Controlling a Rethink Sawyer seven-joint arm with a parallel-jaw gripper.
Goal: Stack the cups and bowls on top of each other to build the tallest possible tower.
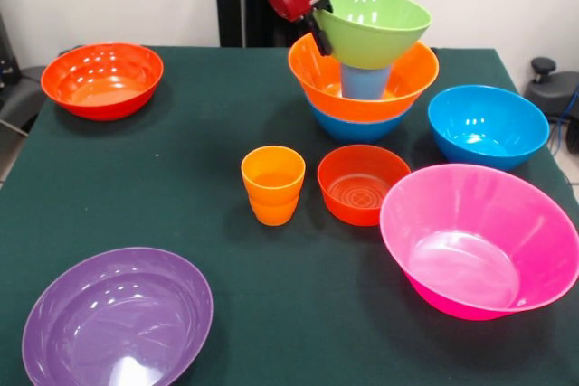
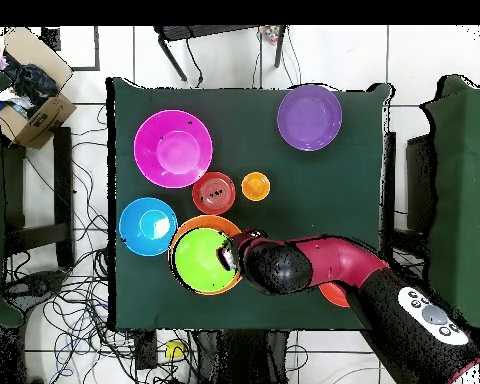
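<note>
Behind the orange cup [image 1: 273, 184], toward the far side of the green table [image 1: 199, 124], we see the tower [image 1: 365, 65]: a blue bowl [image 1: 353, 128] at the bottom, mostly hidden, an orange bowl [image 1: 362, 88] nested in it, a light blue cup [image 1: 365, 80] standing inside that, and a lime green bowl [image 1: 373, 24] on top. The green bowl sits tilted, its mouth tipped toward the right of the front view, so the pile's upright axis leans a little at the top. The gripper [image 1: 318, 29] clasps the green bowl's left rim, one finger showing outside the wall; the arm [image 2: 314, 265] is cut off at the top edge in the front view. From overhead we find only the green and orange bowls showing of the pile, and a red-orange bowl [image 1: 102, 80] nearly covered by the arm. Just right of the orange cup sits a small red-orange bowl [image 1: 362, 183]; farther right are a pink bowl [image 1: 479, 241] and a second blue bowl [image 1: 488, 126]. A purple bowl [image 1: 118, 318], cut by the bottom edge, lies nearer us, left.
</note>
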